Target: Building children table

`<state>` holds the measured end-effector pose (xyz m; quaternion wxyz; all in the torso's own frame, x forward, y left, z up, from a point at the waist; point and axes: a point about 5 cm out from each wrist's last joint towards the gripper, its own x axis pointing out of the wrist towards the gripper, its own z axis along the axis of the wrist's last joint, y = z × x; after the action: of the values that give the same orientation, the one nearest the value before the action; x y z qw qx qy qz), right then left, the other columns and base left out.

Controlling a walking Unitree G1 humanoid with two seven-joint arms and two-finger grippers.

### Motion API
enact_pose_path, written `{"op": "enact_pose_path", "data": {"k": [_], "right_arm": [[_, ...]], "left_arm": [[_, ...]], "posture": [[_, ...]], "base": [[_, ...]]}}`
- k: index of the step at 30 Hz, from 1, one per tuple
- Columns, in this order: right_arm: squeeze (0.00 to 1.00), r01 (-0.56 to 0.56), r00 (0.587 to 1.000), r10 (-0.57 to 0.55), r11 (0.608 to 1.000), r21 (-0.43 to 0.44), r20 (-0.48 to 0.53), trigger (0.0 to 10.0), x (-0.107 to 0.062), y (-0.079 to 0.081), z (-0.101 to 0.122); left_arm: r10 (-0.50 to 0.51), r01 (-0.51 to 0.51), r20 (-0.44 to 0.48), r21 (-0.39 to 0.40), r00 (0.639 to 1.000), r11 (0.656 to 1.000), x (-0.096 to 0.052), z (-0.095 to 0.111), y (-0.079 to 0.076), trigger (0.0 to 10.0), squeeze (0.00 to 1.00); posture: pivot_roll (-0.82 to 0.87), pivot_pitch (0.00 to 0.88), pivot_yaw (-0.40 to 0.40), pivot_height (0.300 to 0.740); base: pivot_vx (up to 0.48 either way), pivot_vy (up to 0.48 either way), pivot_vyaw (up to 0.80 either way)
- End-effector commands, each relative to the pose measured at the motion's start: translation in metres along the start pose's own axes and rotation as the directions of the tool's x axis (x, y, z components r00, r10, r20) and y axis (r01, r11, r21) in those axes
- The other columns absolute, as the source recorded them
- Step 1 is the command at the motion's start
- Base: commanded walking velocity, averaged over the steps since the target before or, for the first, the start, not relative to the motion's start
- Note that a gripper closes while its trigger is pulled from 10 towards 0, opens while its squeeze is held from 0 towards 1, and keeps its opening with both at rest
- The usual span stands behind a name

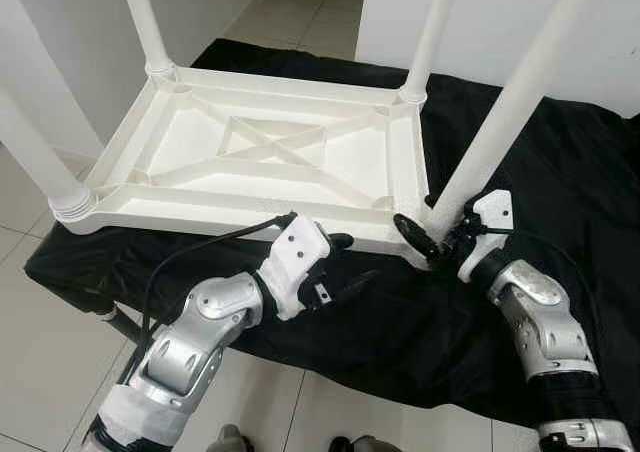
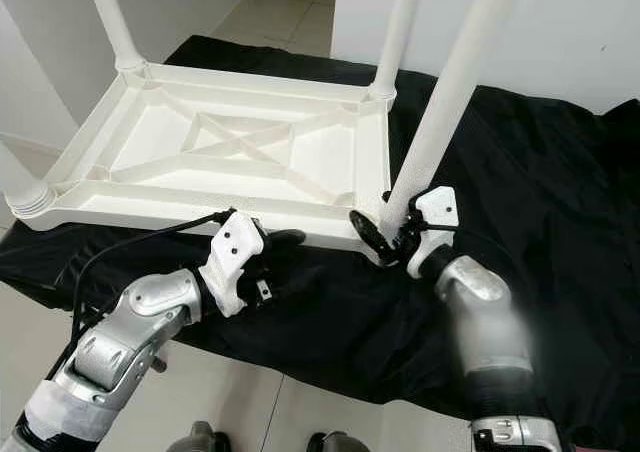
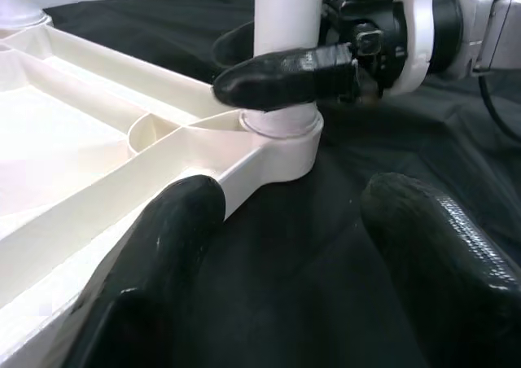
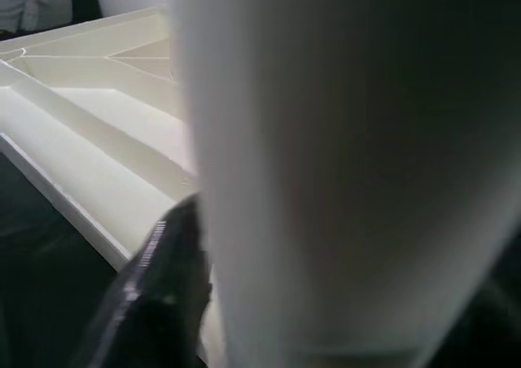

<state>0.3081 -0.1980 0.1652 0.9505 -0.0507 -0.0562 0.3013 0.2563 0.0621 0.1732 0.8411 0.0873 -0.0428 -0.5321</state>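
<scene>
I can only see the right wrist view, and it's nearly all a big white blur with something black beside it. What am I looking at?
Observer: That blur is a white table leg. The right tool grips it just above its corner socket.
Operator: And the table itself?
Observer: The white tabletop lies upside down on a black cloth, with its ribbed underside facing up.
Operator: How many legs are on?
Observer: Four stand up, one at each corner, including the far right leg.
Operator: What's the other arm doing?
Observer: The left tool sits at the tabletop's near edge, fingers apart, holding nothing.
</scene>
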Motion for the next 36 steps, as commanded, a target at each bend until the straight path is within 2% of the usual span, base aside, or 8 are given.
{"op": "enact_pose_path", "data": {"k": [1, 7, 8, 9, 10, 27, 31, 36], "right_arm": [[0.00, -0.030, 0.999, 0.030, 0.999, 0.022, -0.013, 0.0, -0.003, -0.001, -0.006], [0.00, -0.021, 1.000, 0.021, 0.999, 0.027, -0.008, 0.0, -0.005, -0.002, -0.008], [0.00, 0.002, 1.000, -0.002, 1.000, 0.030, -0.008, 6.8, -0.007, -0.002, -0.009], [0.00, 0.002, 1.000, -0.002, 1.000, 0.030, -0.008, 6.8, -0.007, -0.002, -0.009], [0.00, 0.022, 1.000, -0.022, 0.999, 0.048, -0.006, 10.0, -0.008, -0.002, -0.009], [0.00, 0.392, 0.919, -0.385, 0.917, 0.078, -0.091, 10.0, -0.017, 0.012, -0.023], [0.00, 0.480, 0.876, -0.473, 0.873, 0.085, -0.093, 10.0, -0.020, 0.015, -0.023], [0.00, 0.676, 0.737, -0.664, 0.725, 0.130, -0.126, 10.0, -0.026, 0.023, -0.028]], "left_arm": [[-0.121, 0.121, -0.001, 0.000, 0.993, 0.993, 0.000, 0.001, -0.008, 10.0, 0.00], [-0.112, 0.112, -0.003, 0.002, 0.994, 0.994, 0.000, 0.001, -0.005, 10.0, 0.00], [-0.113, 0.113, -0.006, 0.000, 0.994, 0.994, 0.000, 0.001, -0.004, 10.0, 0.00], [-0.113, 0.113, -0.006, 0.000, 0.994, 0.994, 0.000, 0.001, -0.004, 10.0, 0.00], [-0.116, 0.116, -0.010, -0.002, 0.993, 0.993, 0.000, 0.000, -0.005, 10.0, 0.00], [-0.094, 0.094, -0.021, -0.005, 0.995, 0.996, 0.004, -0.006, -0.001, 10.0, 0.00], [-0.087, 0.087, -0.026, -0.004, 0.996, 0.996, 0.004, -0.008, -0.001, 10.0, 0.00], [-0.059, 0.059, -0.029, 0.007, 0.998, 0.998, 0.004, -0.009, 0.005, 10.0, 0.00]], "posture": [[0.06, 0.135, -0.007, 0.740], [0.06, 0.131, -0.001, 0.740], [0.05, 0.140, 0.006, 0.740], [0.05, 0.140, 0.006, 0.740], [0.04, 0.137, 0.007, 0.740], [0.01, 0.145, 0.011, 0.740], [0.00, 0.147, 0.015, 0.740], [0.00, 0.144, 0.015, 0.740]], "base": [[0.000, 0.000, 0.00], [0.000, 0.000, 0.00], [0.000, 0.000, 0.00], [0.000, 0.000, 0.00], [0.000, 0.000, 0.00], [0.000, 0.000, 0.00], [0.000, 0.000, 0.00], [0.000, 0.000, 0.00]]}}
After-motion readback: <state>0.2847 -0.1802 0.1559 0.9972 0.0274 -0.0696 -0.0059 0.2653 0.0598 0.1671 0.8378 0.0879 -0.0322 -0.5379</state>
